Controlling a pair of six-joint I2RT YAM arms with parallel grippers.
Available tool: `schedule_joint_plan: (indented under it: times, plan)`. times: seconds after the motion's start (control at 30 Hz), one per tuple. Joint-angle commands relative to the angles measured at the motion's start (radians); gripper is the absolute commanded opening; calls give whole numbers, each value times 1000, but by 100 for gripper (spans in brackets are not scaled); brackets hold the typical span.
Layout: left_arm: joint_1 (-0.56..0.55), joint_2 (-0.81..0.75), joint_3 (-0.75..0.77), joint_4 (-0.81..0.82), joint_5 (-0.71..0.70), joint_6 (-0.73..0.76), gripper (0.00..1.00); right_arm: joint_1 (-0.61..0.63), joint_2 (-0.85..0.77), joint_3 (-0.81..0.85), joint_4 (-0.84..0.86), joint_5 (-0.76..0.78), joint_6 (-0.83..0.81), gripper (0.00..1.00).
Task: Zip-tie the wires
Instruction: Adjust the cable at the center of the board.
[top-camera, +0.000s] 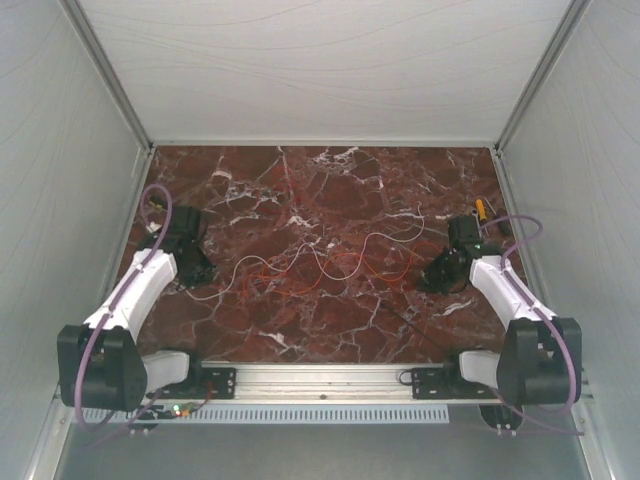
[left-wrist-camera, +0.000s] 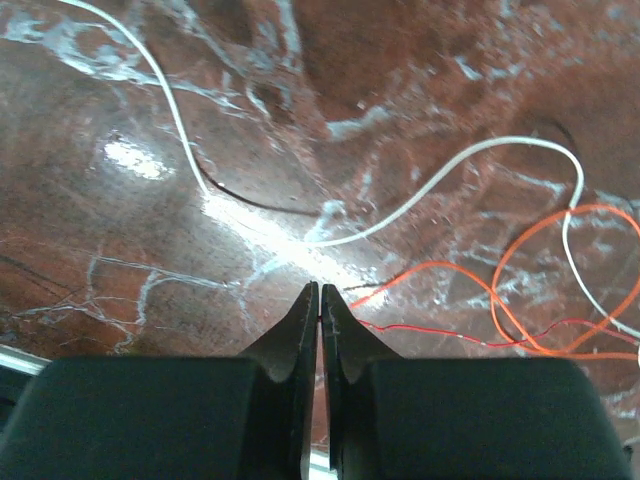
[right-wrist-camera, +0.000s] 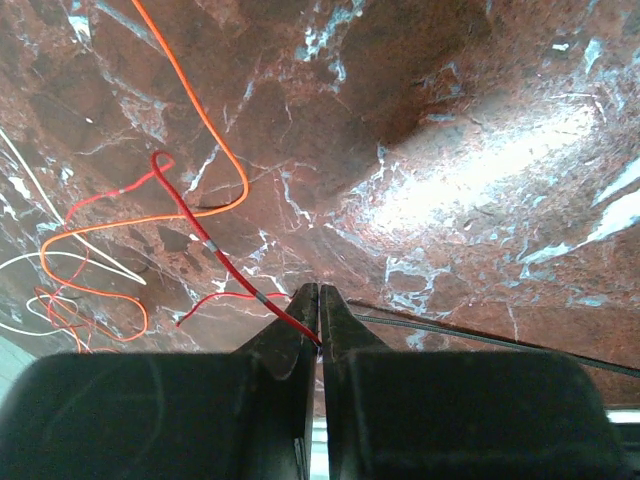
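Left claw (left-wrist-camera: 320, 300) closed on nothing; wires (top-camera: 320, 262) loop loosely between both arms; right claw (right-wrist-camera: 318, 300) closed, red wire (right-wrist-camera: 200, 235) reaching its tips, zip tie (right-wrist-camera: 480, 337) just right

Two arms are counted, the left arm (top-camera: 140, 287) and the right arm (top-camera: 505, 287); two grippers, the left gripper (left-wrist-camera: 320, 293) and the right gripper (right-wrist-camera: 318, 293). The wires (top-camera: 330, 262) are shown in three colours, with the strand count indeterminate. One zip tie (right-wrist-camera: 480, 335) and one screwdriver (top-camera: 483, 212), at right of frame, are counted.
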Motion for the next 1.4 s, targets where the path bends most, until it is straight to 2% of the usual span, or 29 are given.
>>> schedule_joint_plan:
  times: [0.0,0.27,0.43,0.53,0.67,0.73,0.8,0.9,1.0,1.1,1.17,1.2,1.37]
  plan:
    - [58,48,-17,29,-62,-37,0,-16,37,-16,21,-69,-46,0]
    - [79,115,-108,171,18,-74,0,-18,157,2,58,-91,-88,1]
    - [80,101,-149,212,56,-85,0,-25,195,34,51,-79,-101,9]
    - [80,91,-151,205,45,-91,21,-25,210,44,50,-91,-103,15]
    - [80,68,-149,197,51,-110,36,-25,207,46,36,-101,-106,21]
    - [80,56,-144,187,61,-119,52,-25,200,51,22,-98,-110,22]
    - [80,43,-132,167,70,-120,62,-25,189,57,5,-92,-116,27]
    - [80,-4,-110,137,70,-120,77,-25,165,72,-31,-65,-120,37]
    - [79,-37,-60,85,26,-104,96,-26,132,91,-71,-5,-119,54]
    - [79,-39,-4,11,-74,-105,100,-26,103,125,-105,54,-114,75]
    - [78,-39,33,-18,-126,-107,100,-26,92,152,-127,83,-121,93]
    - [79,-36,49,-31,-144,-106,100,-26,90,166,-138,98,-125,97]
    - [78,-39,141,-54,-184,-107,100,-25,68,233,-170,147,-149,98]
